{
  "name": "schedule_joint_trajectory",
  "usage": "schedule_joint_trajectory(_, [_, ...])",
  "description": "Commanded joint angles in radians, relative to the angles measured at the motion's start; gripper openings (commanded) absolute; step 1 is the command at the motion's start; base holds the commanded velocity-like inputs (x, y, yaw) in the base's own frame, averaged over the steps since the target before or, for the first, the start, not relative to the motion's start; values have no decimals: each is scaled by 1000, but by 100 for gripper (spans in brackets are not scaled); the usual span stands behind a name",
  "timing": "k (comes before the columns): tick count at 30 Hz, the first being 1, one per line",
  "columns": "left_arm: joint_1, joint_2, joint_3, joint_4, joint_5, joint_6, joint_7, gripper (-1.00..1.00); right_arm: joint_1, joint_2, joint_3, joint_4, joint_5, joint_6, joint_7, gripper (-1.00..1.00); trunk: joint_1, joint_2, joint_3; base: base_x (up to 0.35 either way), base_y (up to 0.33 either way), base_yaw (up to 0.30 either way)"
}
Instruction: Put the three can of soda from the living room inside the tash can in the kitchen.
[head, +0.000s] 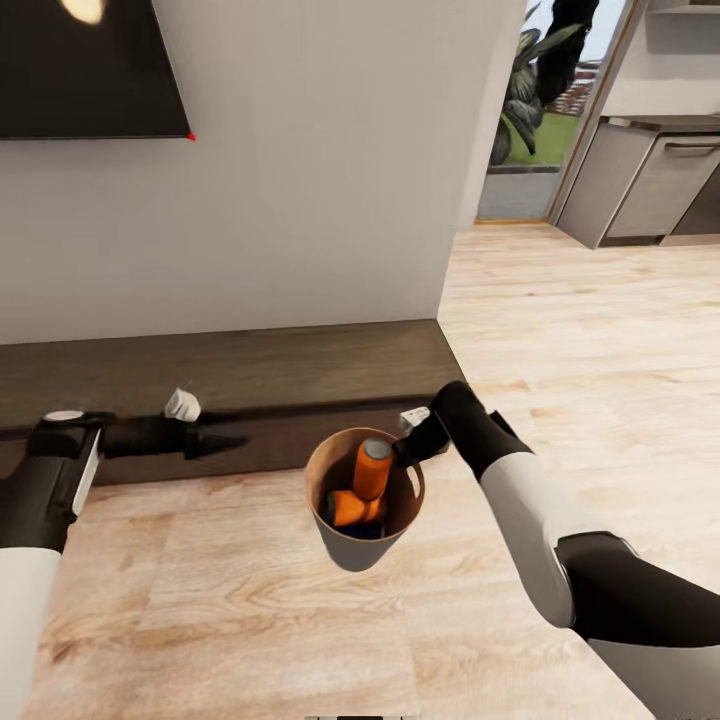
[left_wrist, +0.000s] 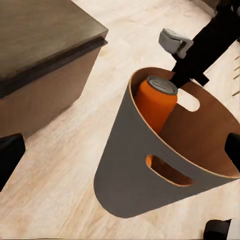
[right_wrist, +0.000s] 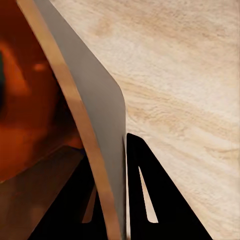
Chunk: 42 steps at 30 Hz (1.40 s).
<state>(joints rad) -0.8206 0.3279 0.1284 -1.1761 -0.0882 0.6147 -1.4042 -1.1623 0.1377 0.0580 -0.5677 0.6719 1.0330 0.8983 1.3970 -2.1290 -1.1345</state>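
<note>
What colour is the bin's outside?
Grey; the bin is brown inside. Best in the left wrist view.

Grey-beige, brown-lined trash can (head: 352, 545) hangs above the floor, holding orange soda cans (head: 371, 468).

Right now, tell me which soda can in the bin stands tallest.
The can leaning upright against the bin wall, its silver top near the rim beside the right pincer; the other can lies low at the bottom.

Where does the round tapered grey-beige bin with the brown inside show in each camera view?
Head view: round tapered grey-beige bin at lower centre, held off the floor by the right end effector.
Left wrist view: bin across centre and right.
Right wrist view: bin wall edge-on, between the fingers.
Shared landmark: upright orange soda can.
</note>
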Motion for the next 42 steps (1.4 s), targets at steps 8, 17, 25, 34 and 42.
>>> schedule_joint_trajectory(8, [176, -25, 59, -23, 5, -158, 290, 100, 2, -81, -8, 0, -31, 14, 7, -100, 0, 0, 0, 0, 0, 0])
schedule_joint_trajectory(17, [371, -150, 204, -28, 18, -369, 537, 100, 6, -216, -21, 1, -33, 14, 11, -100, 0, 0, 0, 0, 0, 0])
schedule_joint_trajectory(25, [452, -186, 328, -19, 18, -460, 549, 100, 7, -351, -70, 89, -35, 14, 16, -100, 0, 0, 0, 0, 0, 0])
schedule_joint_trajectory(34, [455, -199, 353, -15, 16, -469, 550, 100, 5, -453, -72, 193, -30, 14, 20, -100, 0, 0, 0, 0, 0, 0])
schedule_joint_trajectory(42, [455, -207, 353, -13, 14, -472, 550, 100, 6, -518, -71, 203, -31, 14, 61, -100, 0, 0, 0, 0, 0, 0])
